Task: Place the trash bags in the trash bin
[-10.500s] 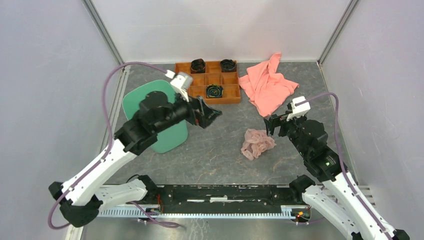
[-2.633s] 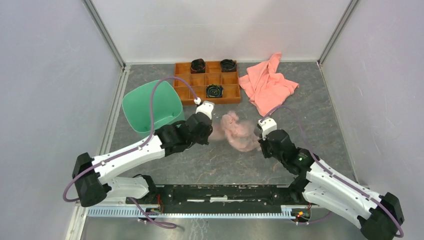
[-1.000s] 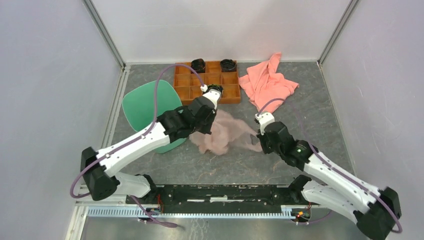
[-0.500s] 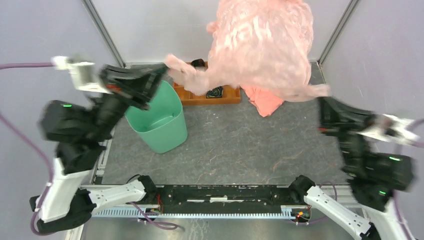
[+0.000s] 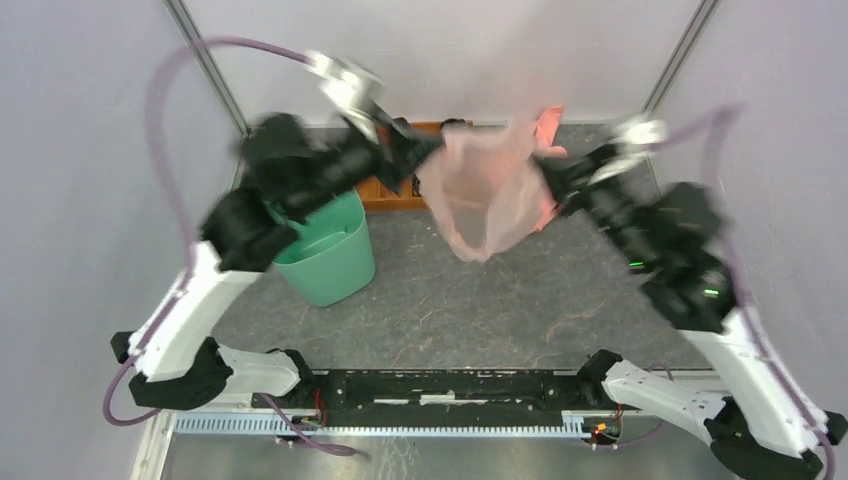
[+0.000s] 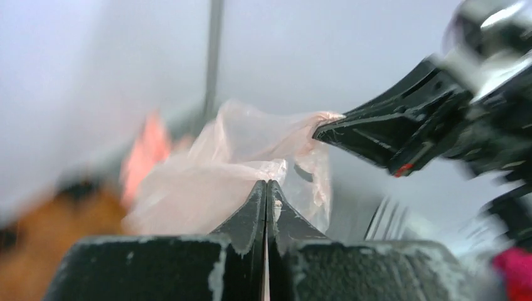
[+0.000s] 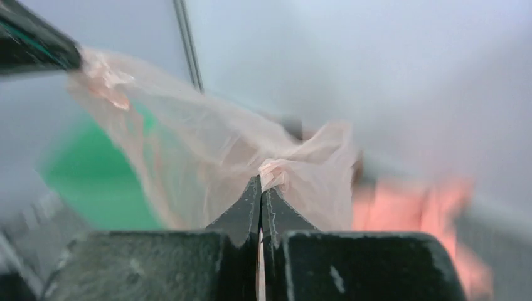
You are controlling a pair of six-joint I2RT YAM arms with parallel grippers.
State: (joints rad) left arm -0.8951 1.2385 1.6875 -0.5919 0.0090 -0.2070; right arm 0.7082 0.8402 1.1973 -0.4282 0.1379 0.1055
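Top external view: the two arms hold the trash bag (image 5: 485,200) aloft between them, the left gripper (image 5: 428,150) clamped shut on its rim at 9 o'clock and the right gripper (image 5: 548,170) pinching the opposite rim at 3 o'clock, seemingly to spread its mouth. The trash bin (image 5: 330,262) stands upright at the bag's 8 o'clock, apart from it, awaiting the bag.

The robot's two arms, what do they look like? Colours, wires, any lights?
The left arm and right arm have white links joined by chunky black joints, each trailed by a purple cable. The left gripper and right gripper are black, with wedge-tapered fingers, scuffed pale. A small green light glows on the right arm.
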